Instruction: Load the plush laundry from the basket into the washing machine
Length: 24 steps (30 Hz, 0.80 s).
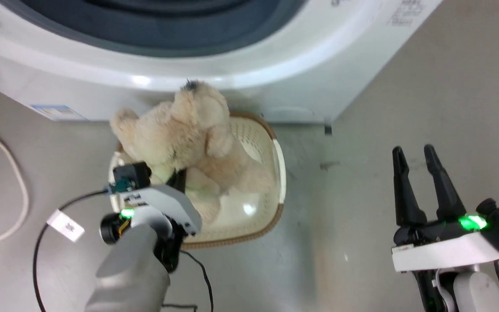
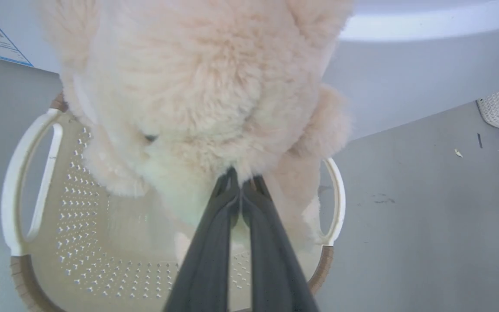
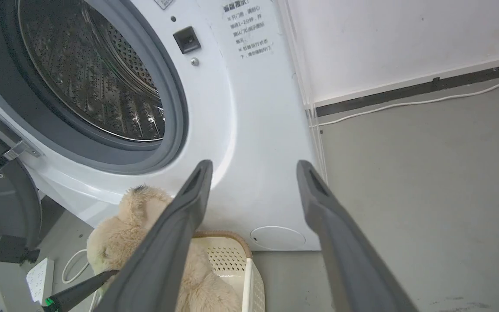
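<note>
Our left gripper (image 2: 241,185) clamps the fluffy cream-beige teddy bear (image 1: 189,134), upright in the oval cream plastic basket (image 1: 249,236) at 6 o'clock from the white front-loading washing machine (image 1: 232,73). At the basket's 3 o'clock, our right gripper (image 1: 414,149) has its fingers apart.

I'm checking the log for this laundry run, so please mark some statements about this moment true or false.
1. The left gripper is shut on the plush bear. True.
2. The basket sits on the floor close in front of the washing machine. True.
3. The right gripper grips the basket's handle. False: it is open and empty, over the floor to the basket's right.
4. The washing machine's door is closed. False: the opening is clear and the steel drum shows.
5. The plush bear lies inside the drum. False: it is outside, over the basket.
</note>
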### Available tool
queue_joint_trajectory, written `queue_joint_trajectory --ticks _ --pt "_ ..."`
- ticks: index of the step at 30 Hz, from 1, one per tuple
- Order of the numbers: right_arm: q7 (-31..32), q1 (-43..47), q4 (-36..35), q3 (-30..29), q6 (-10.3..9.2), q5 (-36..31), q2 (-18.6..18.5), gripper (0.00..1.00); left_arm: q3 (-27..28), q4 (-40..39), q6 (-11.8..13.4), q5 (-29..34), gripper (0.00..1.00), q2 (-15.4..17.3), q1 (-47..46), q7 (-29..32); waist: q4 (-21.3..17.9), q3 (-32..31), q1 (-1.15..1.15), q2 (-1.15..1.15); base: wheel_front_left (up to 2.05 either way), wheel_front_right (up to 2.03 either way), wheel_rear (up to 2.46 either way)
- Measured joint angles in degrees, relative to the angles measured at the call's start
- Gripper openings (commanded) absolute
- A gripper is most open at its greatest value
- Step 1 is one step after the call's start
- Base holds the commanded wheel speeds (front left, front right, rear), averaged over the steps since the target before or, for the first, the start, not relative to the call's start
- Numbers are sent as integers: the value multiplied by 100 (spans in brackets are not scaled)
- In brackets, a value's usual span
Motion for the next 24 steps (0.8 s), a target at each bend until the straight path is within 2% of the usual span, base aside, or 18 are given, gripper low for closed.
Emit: queue_joint_trajectory --ticks 9,16,24 --pt "0 429 345 -67 0 -86 0 100 -159 -758 -40 -143 0 -35 736 -101 323 -995 -1 0 0 0 0" --pt "0 760 456 -103 0 -86 0 100 -211 -1724 280 -135 0 -34 1320 -140 508 -1690 -1 0 0 0 0" --pt "0 986 486 -132 0 -82 0 100 -87 -3317 728 136 0 103 2033 -146 585 -2199 0 0 0 0 0"
